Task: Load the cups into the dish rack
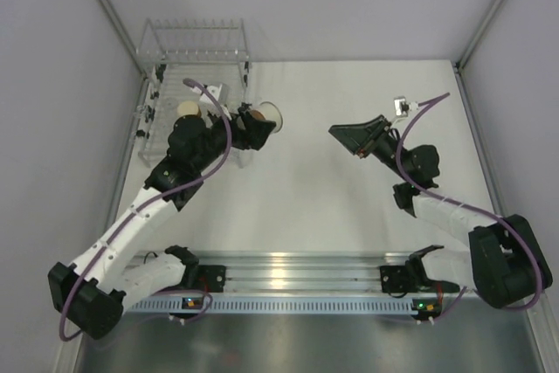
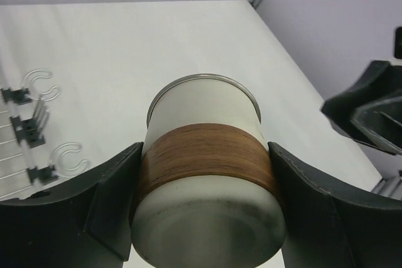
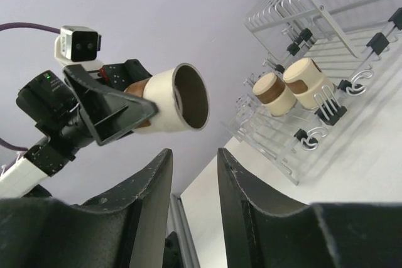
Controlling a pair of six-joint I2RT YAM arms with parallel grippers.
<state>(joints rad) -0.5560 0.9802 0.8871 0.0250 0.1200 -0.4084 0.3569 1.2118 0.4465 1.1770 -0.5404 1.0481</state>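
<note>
Three pale lilac-grey walls (image 1: 52, 85) close in a white bench (image 1: 332, 207) with a metal rail (image 1: 297, 268) along its near edge. At the far left corner stands the clear dish rack (image 1: 196, 41), two cream cups (image 3: 273, 92) standing upside down among its tines. Just off the rack's right side, the left arm's fingers (image 2: 107, 199) clamp a third cream cup (image 2: 204, 155) by its brown band, level above the bench. Just right of the middle, the right arm's fingers (image 3: 251, 199) stand slightly apart, empty.
</note>
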